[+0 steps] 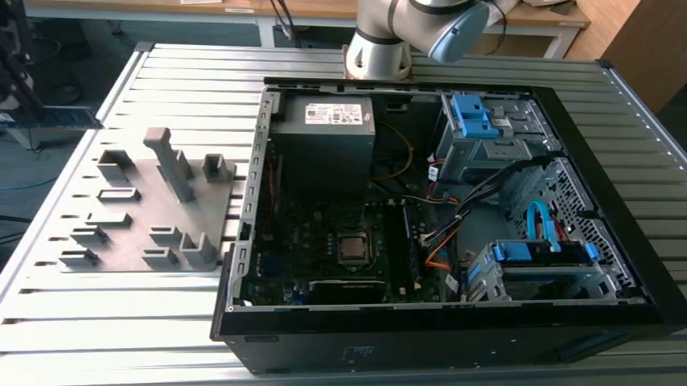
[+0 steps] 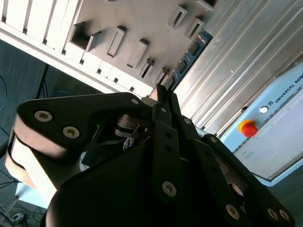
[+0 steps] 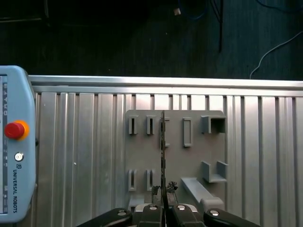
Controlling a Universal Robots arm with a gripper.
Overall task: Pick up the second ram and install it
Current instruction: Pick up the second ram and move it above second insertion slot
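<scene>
We see the second ram (image 3: pixel 163 142), a thin dark blue circuit-board strip with small black chips, pinched at one end by the black-fingered gripper (image 3: pixel 163 196). Jaws are clenched on it, and the strip sticks straight out past the fingertips. In the first wrist view it's edge-on, just a thin dark line. The second wrist view gives us its flat face (image 2: pixel 191 52), with a row of chips and a blue edge, and the gripper (image 2: pixel 161 97) linkages in front. Behind the strip in both wrist views lies the flat grey plastic fixture plate (image 3: pixel 194 151) with raised slotted blocks, on the ribbed aluminium slat table (image 3: pixel 80 142) (the strip's far end hangs clear of the plate). At one end of the table sits a light-blue teach pendant (image 3: pixel 16 156) with a round red button (image 3: pixel 14 130). In the exterior view the plate lies just beside the open black PC case (image 1: pixel 429 334), on the exterior view's left. Inside the case, a square metal CPU socket (image 1: pixel 352 248) sits mid-board, and a grey boxy power supply (image 1: pixel 322 133) sits near the base of the pale grey arm (image 1: pixel 387 36).
</scene>
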